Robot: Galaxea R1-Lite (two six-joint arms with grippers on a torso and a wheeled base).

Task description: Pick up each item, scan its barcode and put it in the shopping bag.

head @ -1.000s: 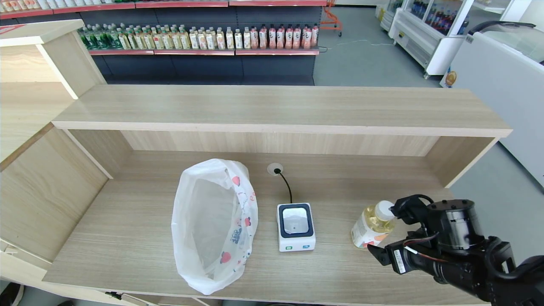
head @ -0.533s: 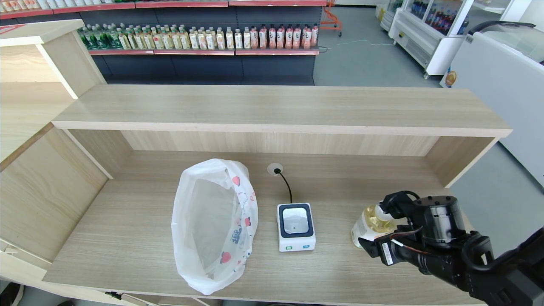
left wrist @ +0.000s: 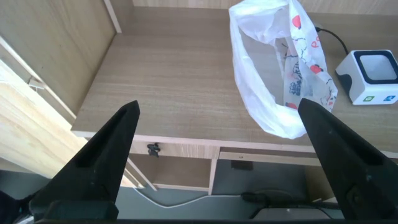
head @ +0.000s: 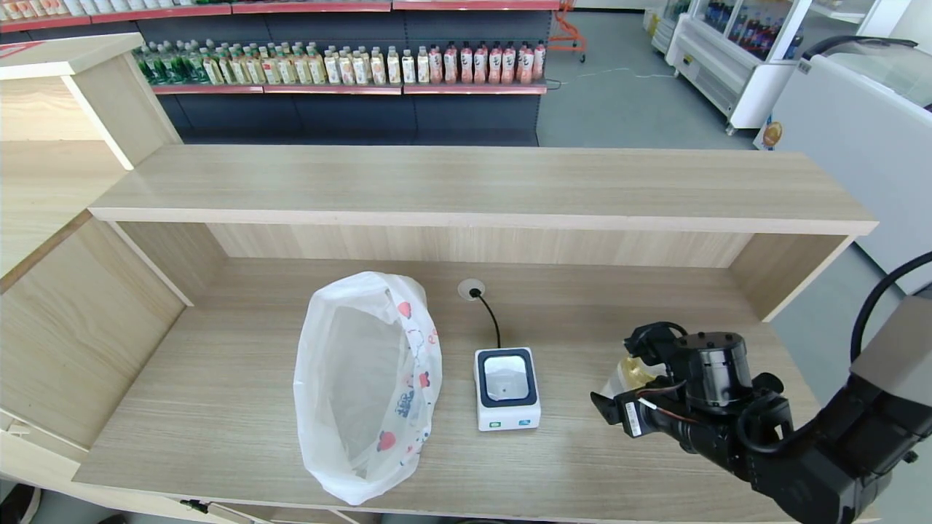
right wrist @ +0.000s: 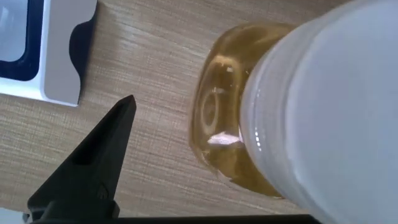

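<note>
A clear bottle (head: 628, 374) of yellow liquid with a white cap (right wrist: 329, 106) stands upright on the counter, right of the scanner (head: 507, 388). My right gripper (head: 625, 375) is open, its fingers on either side of the bottle and its wrist covering most of it. One dark finger (right wrist: 93, 168) shows beside the bottle (right wrist: 227, 124); the other is hidden behind the cap. The white shopping bag (head: 368, 382) stands open left of the scanner. My left gripper (left wrist: 217, 162) hangs open above the counter's front edge, near the bag (left wrist: 280, 74).
The scanner's cable (head: 489, 313) runs back to a hole in the counter. A raised wooden shelf (head: 480, 185) spans the back, with side walls at both ends. The counter's front edge (left wrist: 186, 140) lies close to the left gripper.
The right gripper has moved left along the counter onto the bottle, which now sits between its fingers with the cap hidden in the head view. Bag and scanner have not moved.
</note>
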